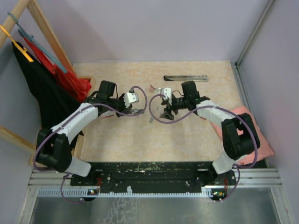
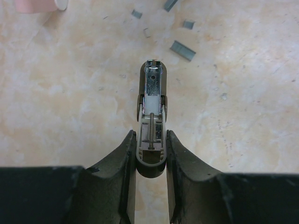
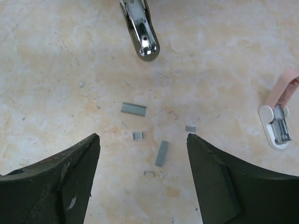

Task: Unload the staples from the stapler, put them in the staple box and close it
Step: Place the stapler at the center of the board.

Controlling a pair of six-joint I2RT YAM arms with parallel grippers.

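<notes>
At the far left of the overhead view we see a red cloth (image 1: 74, 83) and a black cloth (image 1: 39, 95) hanging from a wooden frame (image 1: 44, 25), at about ten o'clock from the middle of the table (image 1: 121, 140).

Next comes the left gripper (image 2: 150, 135). It is clenched on the stapler (image 2: 152, 93), with its dark fingers (image 2: 122, 158) pressing the rear of the body from both sides. In its wrist view the stapler points to twelve o'clock, and its magazine lies open to us: a bright metal channel, a white pusher and a thin rod.

The staples (image 2: 182, 50) lie loose on the marbled tabletop past the stapler's nose, at about one o'clock from it and not touching it. They are several short grey strips of unequal length.

The right gripper (image 3: 142, 140) is released and holds nothing. Its fingers stand wide apart, and the strips are scattered on the table between them. In its wrist view the stapler's chrome nose shows at twelve o'clock. A pink-and-white mini stapler (image 3: 278, 123) lies at three o'clock, apart from the strips.

Further right in the overhead view, a long silver bar (image 1: 185, 78) lies near the far edge, at one o'clock from the right gripper. A pink cloth (image 1: 261, 140) sits at the table's right edge, at four o'clock.
</notes>
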